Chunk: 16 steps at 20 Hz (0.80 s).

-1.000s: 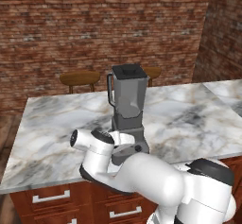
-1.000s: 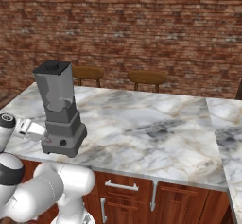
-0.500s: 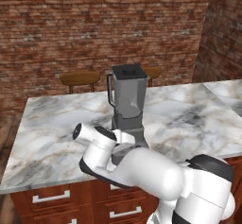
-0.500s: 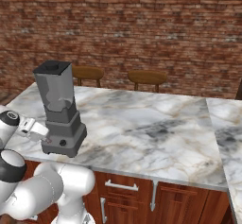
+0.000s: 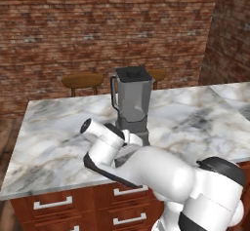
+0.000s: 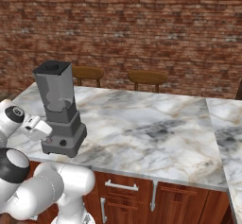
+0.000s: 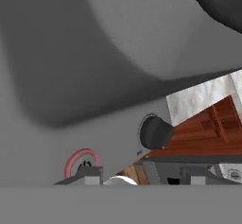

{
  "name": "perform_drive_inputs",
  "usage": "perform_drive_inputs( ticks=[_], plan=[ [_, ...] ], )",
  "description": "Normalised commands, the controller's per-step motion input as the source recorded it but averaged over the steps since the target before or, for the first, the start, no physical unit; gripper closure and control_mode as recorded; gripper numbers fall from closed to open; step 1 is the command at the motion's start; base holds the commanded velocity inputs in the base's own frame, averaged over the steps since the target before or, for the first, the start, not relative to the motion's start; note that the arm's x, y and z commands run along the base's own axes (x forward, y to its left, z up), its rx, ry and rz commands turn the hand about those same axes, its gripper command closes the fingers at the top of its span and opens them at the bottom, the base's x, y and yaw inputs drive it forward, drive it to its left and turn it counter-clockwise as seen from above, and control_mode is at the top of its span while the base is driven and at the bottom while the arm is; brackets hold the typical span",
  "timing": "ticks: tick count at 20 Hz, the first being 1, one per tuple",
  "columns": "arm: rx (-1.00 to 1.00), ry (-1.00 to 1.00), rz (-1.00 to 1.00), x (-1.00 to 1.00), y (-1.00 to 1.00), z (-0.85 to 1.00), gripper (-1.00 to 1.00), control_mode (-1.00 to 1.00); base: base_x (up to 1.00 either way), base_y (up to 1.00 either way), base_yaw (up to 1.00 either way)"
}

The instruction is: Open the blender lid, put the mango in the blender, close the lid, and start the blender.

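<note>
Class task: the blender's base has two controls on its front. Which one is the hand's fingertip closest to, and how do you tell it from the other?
The red button: a red ring with a power mark, just above the left fingertip. The black knob sits farther off.

A marble worktop [image 6: 156, 124] over brown drawers carries the grey blender [image 6: 59, 109], which stands upright near its front edge.

Grey blender [image 5: 132, 105] upright on counter, black lid [image 5: 132, 72] on

White arm hides the blender [image 5: 132, 103] base front; red button [image 7: 81, 162] half cut off.
</note>
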Motion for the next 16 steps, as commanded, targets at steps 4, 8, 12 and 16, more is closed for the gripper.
perform_drive_inputs(
  ticks=[4, 8, 12, 16],
  plan=[
    [0.06, 0.00, 0.00, -0.43, -0.07, 0.00, -1.00, -1.00, 0.00, 0.00, 0.00],
    [0.01, -0.04, 0.00, -0.53, 0.00, 0.19, -1.00, -1.00, 0.00, 0.00, 0.00],
    [0.00, -0.19, 0.00, -0.44, -0.02, 0.53, -1.00, -1.00, 0.00, 0.00, 0.00],
    [0.00, -0.23, 0.00, -0.39, -0.09, 0.60, -1.00, -1.00, 0.00, 0.00, 0.00]
  ],
)
